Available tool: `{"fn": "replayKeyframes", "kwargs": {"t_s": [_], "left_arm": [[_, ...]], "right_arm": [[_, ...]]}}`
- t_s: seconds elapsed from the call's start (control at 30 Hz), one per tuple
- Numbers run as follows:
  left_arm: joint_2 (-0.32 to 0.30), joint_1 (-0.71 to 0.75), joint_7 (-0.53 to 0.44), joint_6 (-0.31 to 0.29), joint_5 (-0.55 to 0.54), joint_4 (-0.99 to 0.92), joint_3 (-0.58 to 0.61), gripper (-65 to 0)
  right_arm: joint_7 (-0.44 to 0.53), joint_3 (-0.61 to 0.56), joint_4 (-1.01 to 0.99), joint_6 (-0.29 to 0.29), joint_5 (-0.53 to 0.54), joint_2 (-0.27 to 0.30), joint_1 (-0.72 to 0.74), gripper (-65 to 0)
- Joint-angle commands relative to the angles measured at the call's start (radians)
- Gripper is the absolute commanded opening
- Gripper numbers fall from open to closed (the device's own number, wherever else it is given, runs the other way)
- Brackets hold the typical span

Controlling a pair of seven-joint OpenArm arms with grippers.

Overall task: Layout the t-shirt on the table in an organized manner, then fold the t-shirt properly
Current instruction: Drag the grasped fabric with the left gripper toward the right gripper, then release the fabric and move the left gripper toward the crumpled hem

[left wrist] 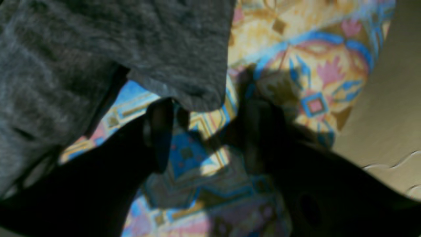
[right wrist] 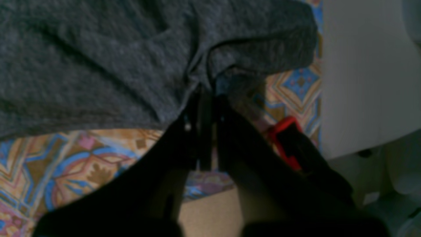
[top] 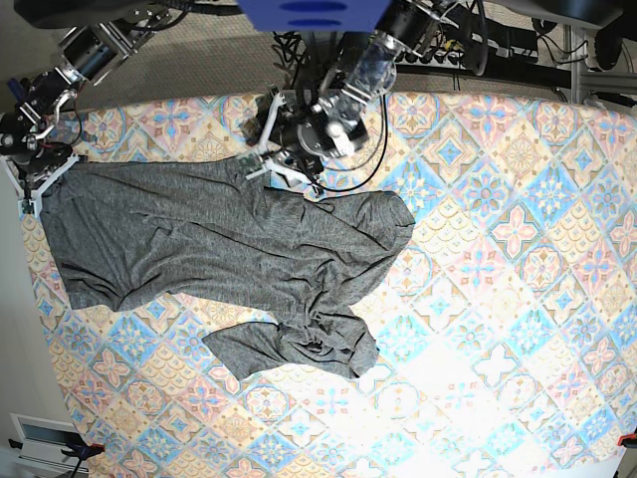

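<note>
The dark-grey t-shirt (top: pixel 199 239) lies crumpled across the left half of the table (top: pixel 498 299), with one end bunched toward the front. My left gripper (top: pixel 267 159) is at the shirt's far edge. In the left wrist view it (left wrist: pixel 210 105) stands open, a hanging corner of the t-shirt (left wrist: pixel 98 49) just beyond its fingertips and patterned table (left wrist: pixel 312 65) showing in the gap. My right gripper (top: pixel 38 189) is at the shirt's far-left corner near the table's edge. Up close it (right wrist: pixel 205 98) is shut on a pinched fold of the t-shirt (right wrist: pixel 98 65) above the table (right wrist: pixel 82 158).
The table's left edge runs close beside my right gripper, with a red clamp-like part (right wrist: pixel 283 131) there. Beige floor (left wrist: pixel 378 98) lies past the table's edge in the left wrist view. Cables and equipment (top: pixel 498 40) crowd the far side.
</note>
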Motion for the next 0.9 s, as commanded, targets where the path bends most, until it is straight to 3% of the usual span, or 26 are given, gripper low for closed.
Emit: {"fn": "replayKeyframes", "kwargs": {"t_s": [0.0, 0.1, 0.3, 0.4, 0.53, 0.7, 0.87], "left_arm": [[0.010, -0.005, 0.005, 0.004, -0.016, -0.008, -0.013, -33.5], [0.010, -0.023, 0.005, 0.004, -0.124, -0.028, -0.064, -30.3], [0.010, -0.078, -0.007, 0.002, -0.295, -0.198, -0.085, -15.0], [0.010, -0.095, -0.035, 0.002, -0.336, -0.290, -0.076, -15.5], [0.010, -0.097, -0.075, 0.002, -0.344, -0.333, -0.076, -28.6], [0.010, -0.097, -0.072, 0.005, -0.336, -0.333, -0.085, -57.3], [0.010, -0.097, -0.072, 0.005, -0.342, -0.329, -0.084, -56.3]], "right_arm": [[0.015, 0.002, 0.018, -0.005, 0.005, 0.024, 0.011, -65.0], [0.015, 0.002, 0.018, -0.005, 0.005, 0.024, 0.003, -65.0], [0.020, 0.002, 0.018, -0.005, 0.004, 0.024, 0.000, -65.0], [0.021, 0.002, 0.018, -0.005, 0.004, 0.024, 0.000, -65.0], [0.021, 0.002, 0.018, -0.005, 0.004, 0.024, -0.001, -65.0], [0.021, 0.002, 0.018, -0.005, 0.004, 0.024, -0.001, -65.0], [0.023, 0.002, 0.018, -0.005, 0.004, 0.024, -0.001, -65.0]]}}
